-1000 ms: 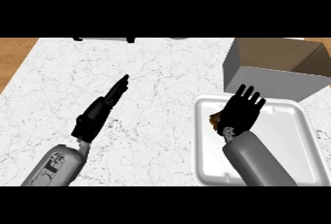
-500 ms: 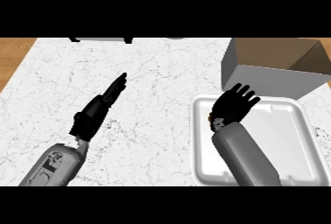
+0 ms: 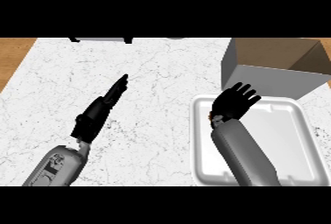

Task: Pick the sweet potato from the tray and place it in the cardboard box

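Your right hand (image 3: pixel 234 103) hovers open, fingers spread, over the tray's (image 3: pixel 291 144) far left corner, and only a sliver of the sweet potato (image 3: pixel 211 118) shows at its wrist. Your left hand (image 3: pixel 103 107) lies open, fingers straight, over the counter (image 3: pixel 161 65).
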